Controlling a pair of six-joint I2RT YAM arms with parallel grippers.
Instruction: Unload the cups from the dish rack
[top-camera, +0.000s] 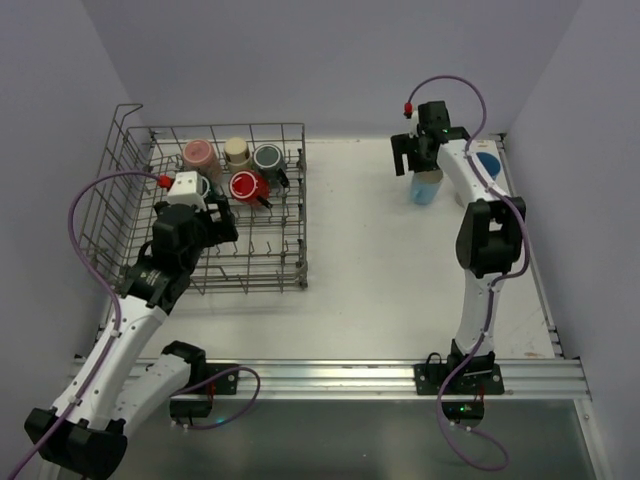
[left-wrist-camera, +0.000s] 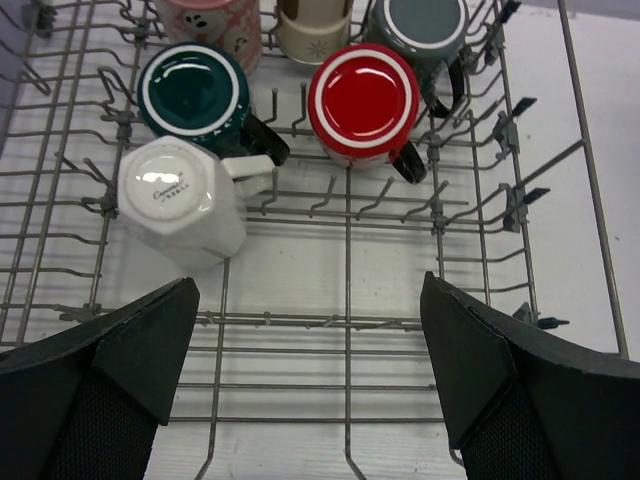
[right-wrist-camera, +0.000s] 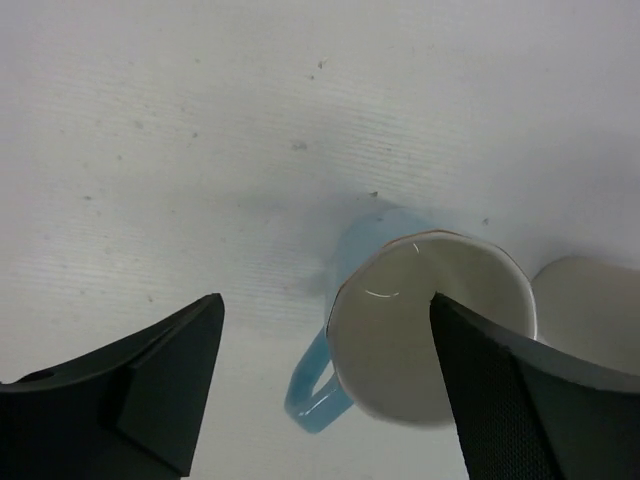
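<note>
Right wrist: blue mug (right-wrist-camera: 420, 330) upright

Red cup (left-wrist-camera: 363, 102), teal cup (left-wrist-camera: 192, 90), white cup (left-wrist-camera: 180, 200), light blue mug (right-wrist-camera: 430, 330).

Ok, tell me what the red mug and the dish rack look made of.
Red mug: probably glazed ceramic, glossy, with light glints on its upturned base. Dish rack: thin grey wire, likely metal, possibly coated; dull sheen.

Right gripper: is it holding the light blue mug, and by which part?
Nothing is held. The right gripper is open above the light blue mug, which stands upright on the table.
</note>
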